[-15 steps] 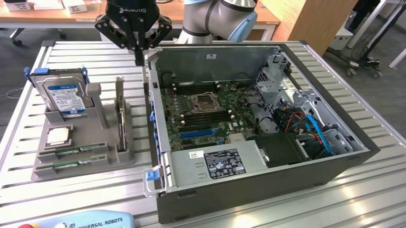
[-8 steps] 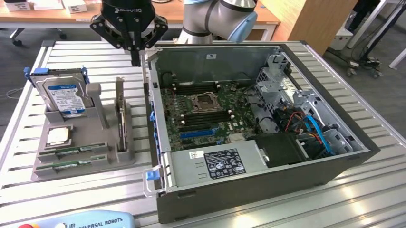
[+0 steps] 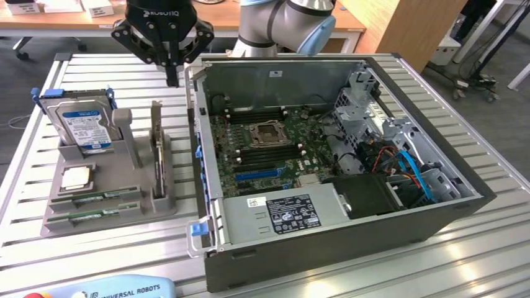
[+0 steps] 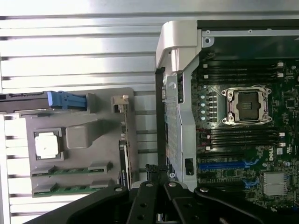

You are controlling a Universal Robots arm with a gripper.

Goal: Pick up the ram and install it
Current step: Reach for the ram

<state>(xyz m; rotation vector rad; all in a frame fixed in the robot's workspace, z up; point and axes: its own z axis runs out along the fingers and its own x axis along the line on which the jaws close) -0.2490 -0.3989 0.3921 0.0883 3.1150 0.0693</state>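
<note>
The ram [image 3: 103,197] sits on edge in a slot at the end of the gray holder [image 3: 136,211] nearest the exterior camera. A second ram stick [image 3: 91,215] sits in the slot just beside it, both top edges bare, with the processor chip [image 3: 76,178] and hard drive [image 3: 83,124] behind them. The gripper [image 3: 171,79], fingers pressed together on nothing, hangs over the slatted table [image 3: 25,186] past the holder's far end, just beside the wall rim of the open computer case [image 3: 331,248]. Only a narrow strip of table parts the holder from the case.
</note>
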